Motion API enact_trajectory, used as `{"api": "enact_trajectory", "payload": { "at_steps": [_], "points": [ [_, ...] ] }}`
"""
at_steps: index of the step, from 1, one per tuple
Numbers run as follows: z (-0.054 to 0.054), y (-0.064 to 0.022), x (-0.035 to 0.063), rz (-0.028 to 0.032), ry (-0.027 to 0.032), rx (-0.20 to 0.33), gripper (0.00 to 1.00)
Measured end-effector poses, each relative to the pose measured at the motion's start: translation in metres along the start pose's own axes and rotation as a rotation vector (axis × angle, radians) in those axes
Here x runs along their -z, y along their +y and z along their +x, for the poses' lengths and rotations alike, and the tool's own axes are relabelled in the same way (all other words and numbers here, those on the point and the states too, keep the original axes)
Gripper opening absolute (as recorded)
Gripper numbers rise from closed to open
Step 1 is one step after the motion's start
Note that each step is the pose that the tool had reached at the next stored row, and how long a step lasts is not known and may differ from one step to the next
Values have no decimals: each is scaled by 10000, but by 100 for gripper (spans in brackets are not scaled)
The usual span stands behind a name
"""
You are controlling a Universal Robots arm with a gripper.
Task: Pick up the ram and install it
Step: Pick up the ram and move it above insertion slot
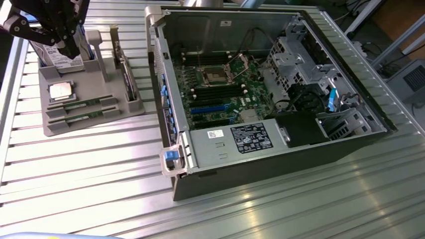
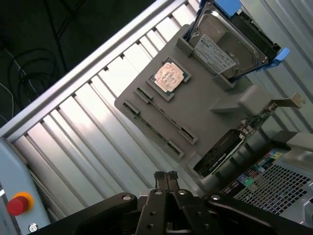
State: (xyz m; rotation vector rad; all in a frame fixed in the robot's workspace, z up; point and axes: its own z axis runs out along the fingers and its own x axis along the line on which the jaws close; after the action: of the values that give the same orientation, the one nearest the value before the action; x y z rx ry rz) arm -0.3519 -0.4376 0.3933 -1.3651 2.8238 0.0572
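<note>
At the exterior view's left the gripper (image 1: 68, 50) hangs above the far end of a grey tray (image 1: 129, 107), its fingers (image 2: 161, 178) pressed flat together with nothing between them; the ram is well apart from them, at the tray's near end; there two green sticks stand on edge and parallel in clipped slots, the inner ram stick (image 1: 86, 103) just beside the CPU (image 1: 61, 91) and the outer ram stick (image 1: 86, 117) along the tray's edge; the CPU sits in its own square recess between the sticks and the fingertips; under the gripper a hard drive (image 1: 58, 59) with a white label stands on edge in its slot; further right on the tray an expansion card (image 1: 126, 69) stands upright; the tray rests on a slatted metal table (image 1: 86, 164); to the right lies an open computer case (image 1: 265, 167), holding a green motherboard (image 1: 229, 97) with a CPU socket (image 1: 216, 76), long black slots (image 1: 211, 92) just beside it, and a power supply (image 1: 232, 142) along the near wall.
</note>
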Motion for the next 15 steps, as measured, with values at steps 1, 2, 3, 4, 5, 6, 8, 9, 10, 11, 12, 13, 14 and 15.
{"api": "enact_trajectory", "payload": {
  "at_steps": [1,2,3,4,5,6,8,9,10,11,12,13,14,15],
  "points": [
    [0,0,0,-2,4,80,11],
    [0,0,0,-4,7,192,11],
    [0,0,0,-6,10,300,11],
    [0,0,0,-8,14,423,11],
    [0,0,0,-9,16,483,11],
    [0,0,0,-13,24,694,11],
    [0,0,0,-17,30,899,11],
    [0,0,0,-19,34,1013,11],
    [0,0,0,-20,37,1087,11],
    [0,0,0,-22,42,1226,11],
    [0,0,0,-23,44,1298,11],
    [0,0,0,-24,47,1366,11],
    [0,0,0,-26,50,1475,11],
    [0,0,0,-28,55,1596,11]
  ]
}}
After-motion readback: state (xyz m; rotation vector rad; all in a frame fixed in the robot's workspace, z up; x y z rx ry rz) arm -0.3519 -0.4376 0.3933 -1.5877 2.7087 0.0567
